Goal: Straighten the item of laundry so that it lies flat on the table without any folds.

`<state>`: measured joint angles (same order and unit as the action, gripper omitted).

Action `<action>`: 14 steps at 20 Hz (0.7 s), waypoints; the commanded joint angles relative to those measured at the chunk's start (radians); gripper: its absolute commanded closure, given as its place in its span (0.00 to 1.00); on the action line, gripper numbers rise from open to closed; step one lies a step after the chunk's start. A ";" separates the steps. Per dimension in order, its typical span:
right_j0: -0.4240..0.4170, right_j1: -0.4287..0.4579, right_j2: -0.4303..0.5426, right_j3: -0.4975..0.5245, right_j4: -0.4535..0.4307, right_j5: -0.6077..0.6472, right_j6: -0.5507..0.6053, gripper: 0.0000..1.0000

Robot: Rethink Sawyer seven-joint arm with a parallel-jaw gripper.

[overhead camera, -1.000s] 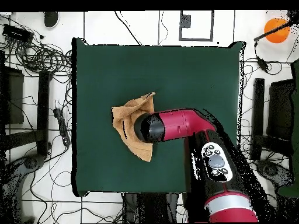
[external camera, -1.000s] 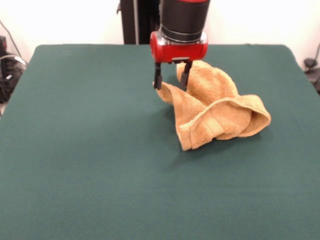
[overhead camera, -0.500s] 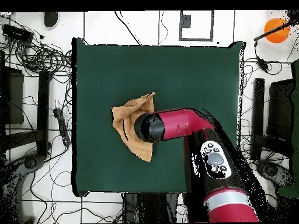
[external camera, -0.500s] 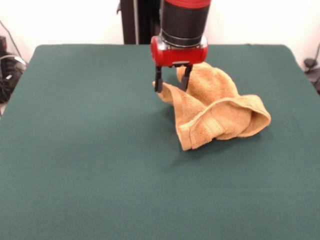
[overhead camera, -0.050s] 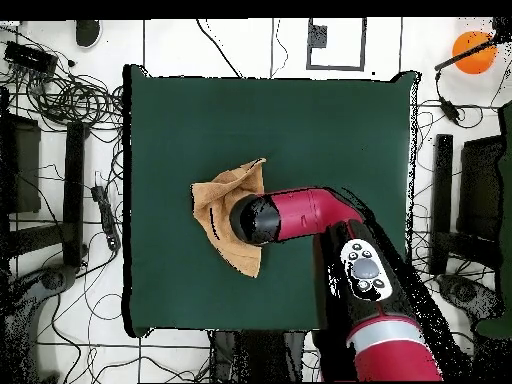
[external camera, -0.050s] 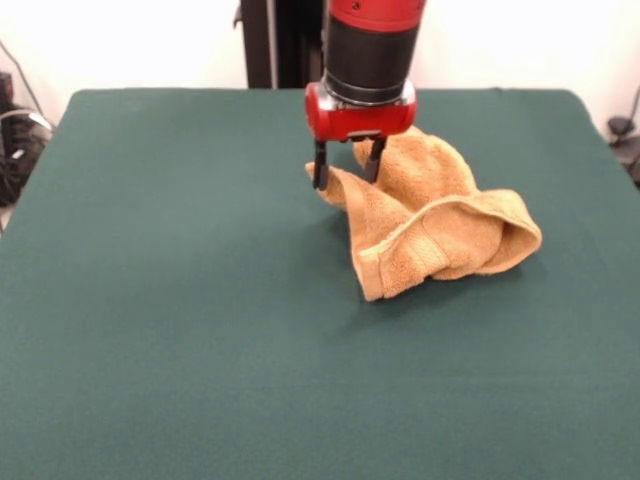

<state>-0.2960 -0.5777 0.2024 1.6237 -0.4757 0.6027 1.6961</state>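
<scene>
With hand [external camera, -0.050s: 346, 168] spread open astride towel [external camera, -0.050s: 440, 222] corner on counter [external camera, -0.050s: 180, 300], likely to clench on doubled layers, dragging whole bunch, folds intact.

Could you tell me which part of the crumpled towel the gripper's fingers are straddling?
The thin flap at the towel's far left end in the front view; the open gripper straddles it, unlike the bulky looped fold on the right.

black cables [overhead camera, -0.050s: 60, 95] lie in loops on the white tiled floor [overhead camera, -0.050s: 240, 45] along one side. an orange ball-like object [overhead camera, -0.050s: 473, 52] sits near one corner. a dark framed square [overhead camera, -0.050s: 335, 43] lies on the floor. a pale wall [external camera, -0.050s: 150, 45] shows in the front view.
</scene>
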 commanded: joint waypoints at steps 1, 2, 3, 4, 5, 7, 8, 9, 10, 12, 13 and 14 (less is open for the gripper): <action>0.033 0.071 0.035 -0.041 -0.061 0.024 -0.032 0.00; 0.028 0.078 0.044 -0.044 -0.080 -0.010 -0.049 0.00; 0.024 0.084 0.049 -0.046 -0.082 -0.025 -0.047 0.00; 0.020 0.090 0.054 -0.048 -0.084 -0.040 -0.046 0.00; 0.014 0.091 0.060 -0.048 -0.082 -0.037 -0.048 0.00; 0.009 0.091 0.067 -0.046 -0.086 -0.044 -0.045 0.00; 0.006 0.091 0.067 -0.042 -0.070 -0.046 -0.017 0.00; 0.004 0.091 0.068 -0.043 -0.071 -0.042 -0.020 0.00; 0.003 0.091 0.070 -0.045 -0.073 -0.039 -0.023 0.00; 0.002 0.089 0.071 -0.042 -0.076 -0.037 -0.025 1.00; 0.001 0.089 0.071 -0.042 -0.077 -0.037 -0.027 1.00; 0.002 0.088 0.071 -0.041 -0.077 -0.036 -0.028 1.00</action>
<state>-0.2994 -0.5177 0.2018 1.5953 -0.5212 0.6027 1.6961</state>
